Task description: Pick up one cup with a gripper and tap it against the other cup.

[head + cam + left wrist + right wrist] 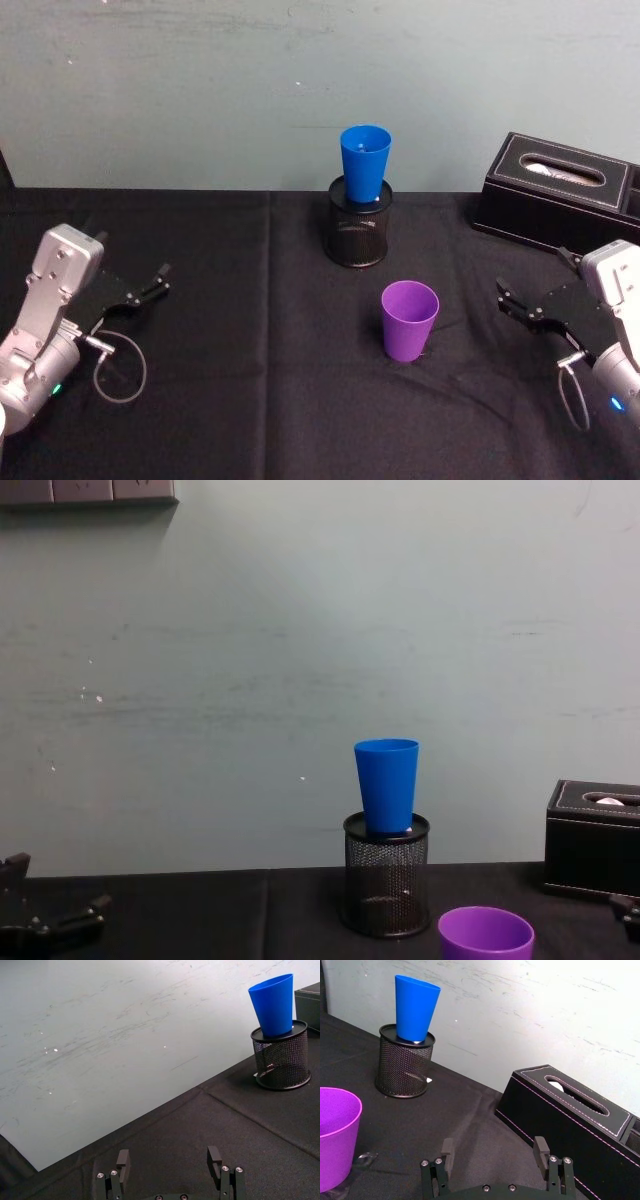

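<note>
The purple cup [409, 319] stands upright on the black cloth in mid-table, also seen as purple cup [335, 1135] and purple cup [485, 932]. The blue cup [364, 163] stands upright on top of a black wire-mesh pen holder [358, 224] behind it; blue cup [274, 1004], blue cup [415, 1008], blue cup [387, 784]. My right gripper [530, 291] hovers open to the right of the purple cup, apart from it; right gripper [492, 1152]. At the table's left, my left gripper [147, 288] is open and holds nothing; left gripper [169, 1160].
A black tissue box [560, 190] sits at the back right, close behind my right arm. A wall [300, 80] rises just behind the pen holder. Black cloth [250, 400] covers the table, with open room between the cups and each gripper.
</note>
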You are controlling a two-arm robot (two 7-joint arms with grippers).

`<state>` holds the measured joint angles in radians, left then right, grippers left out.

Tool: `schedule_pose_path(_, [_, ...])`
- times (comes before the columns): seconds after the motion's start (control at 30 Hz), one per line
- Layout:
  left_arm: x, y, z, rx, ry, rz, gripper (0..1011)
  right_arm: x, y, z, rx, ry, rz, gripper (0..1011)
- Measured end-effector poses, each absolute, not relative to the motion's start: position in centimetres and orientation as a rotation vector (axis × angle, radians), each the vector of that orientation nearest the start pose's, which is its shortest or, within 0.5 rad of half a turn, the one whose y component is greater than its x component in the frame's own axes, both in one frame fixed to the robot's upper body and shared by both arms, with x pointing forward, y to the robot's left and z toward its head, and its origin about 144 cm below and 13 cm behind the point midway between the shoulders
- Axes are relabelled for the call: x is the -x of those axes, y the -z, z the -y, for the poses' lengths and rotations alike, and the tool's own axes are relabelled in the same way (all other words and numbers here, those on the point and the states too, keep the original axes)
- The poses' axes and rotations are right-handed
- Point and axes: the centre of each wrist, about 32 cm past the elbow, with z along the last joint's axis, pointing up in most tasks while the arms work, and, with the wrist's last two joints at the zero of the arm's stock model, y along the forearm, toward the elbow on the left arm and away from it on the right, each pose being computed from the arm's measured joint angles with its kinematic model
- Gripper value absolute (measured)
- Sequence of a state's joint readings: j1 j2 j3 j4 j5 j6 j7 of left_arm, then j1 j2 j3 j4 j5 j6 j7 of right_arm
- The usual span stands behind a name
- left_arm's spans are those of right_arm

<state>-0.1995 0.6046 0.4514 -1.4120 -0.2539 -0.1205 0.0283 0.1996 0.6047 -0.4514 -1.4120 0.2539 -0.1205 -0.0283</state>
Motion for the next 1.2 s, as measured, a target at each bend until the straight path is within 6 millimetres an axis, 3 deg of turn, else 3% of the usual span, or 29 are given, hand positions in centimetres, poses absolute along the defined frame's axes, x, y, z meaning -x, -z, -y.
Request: schedule_pose_path(1.2, [-48.86,-113.98,-30.96,-0.304,-1.248,0.285,1011,-48.86,-113.98,30.97,0.305,1.248,0.285,1000])
